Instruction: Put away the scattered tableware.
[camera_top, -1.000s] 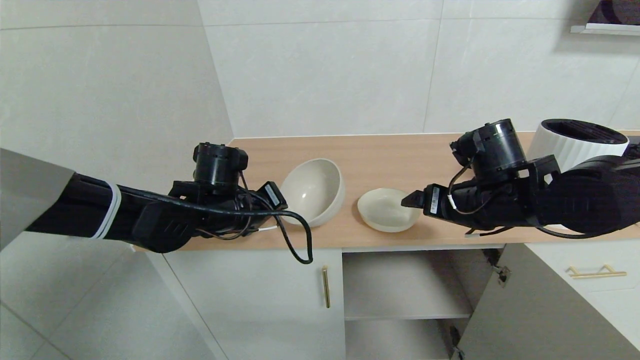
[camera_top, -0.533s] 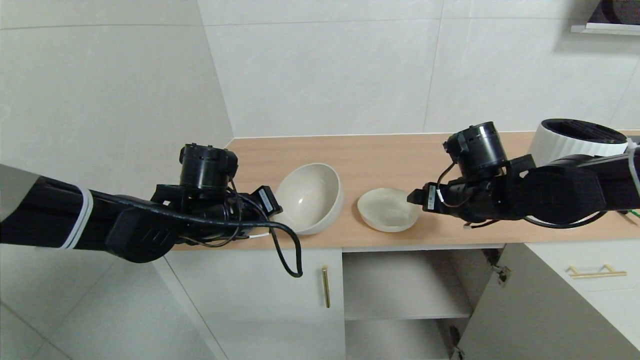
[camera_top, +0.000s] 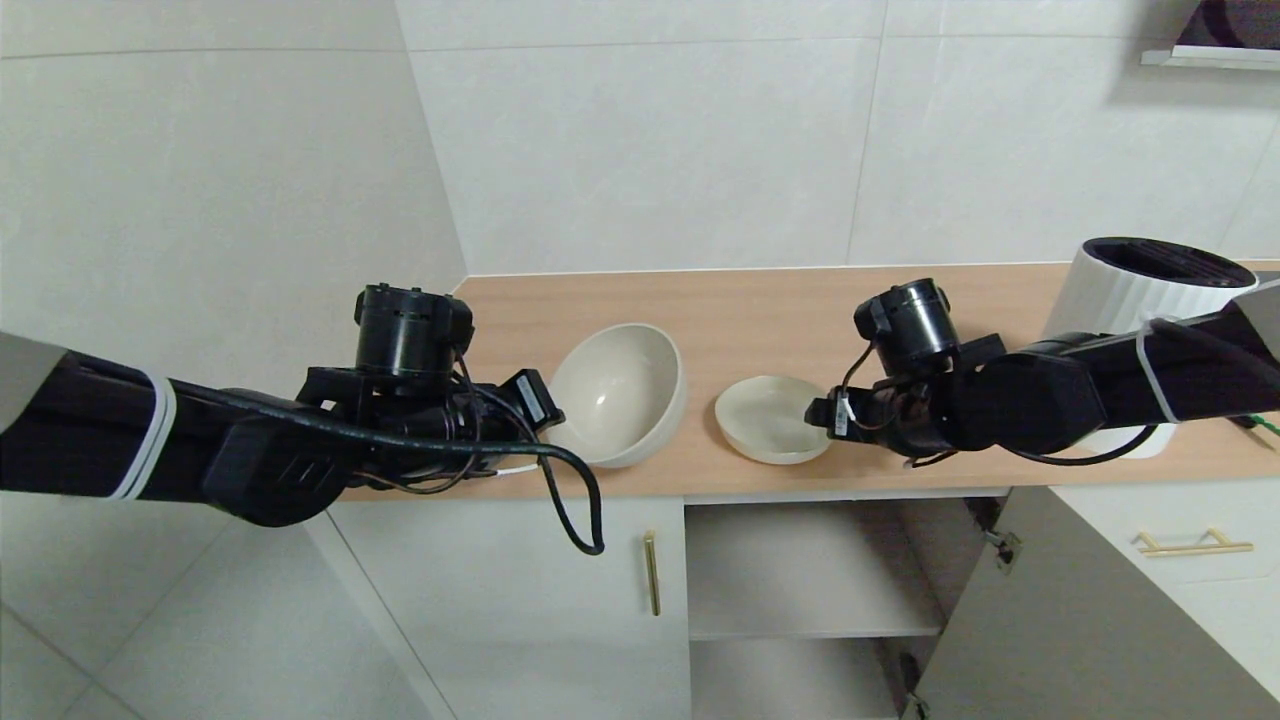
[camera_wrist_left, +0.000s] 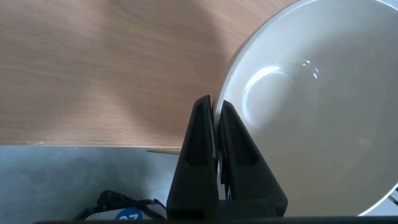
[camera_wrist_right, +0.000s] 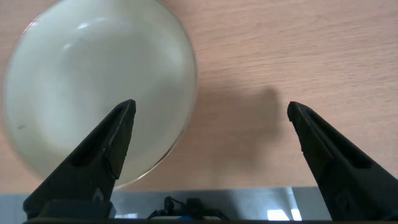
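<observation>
Wooden countertop, white tiled walls — left gripper pinches large bowl by rim; right gripper gapes over small bowl.

The large bowl is glossy and smooth, while the small bowl looks duller and satin. The surface shows matt wood grain. The cupboard handle is brass-coloured metal.
</observation>
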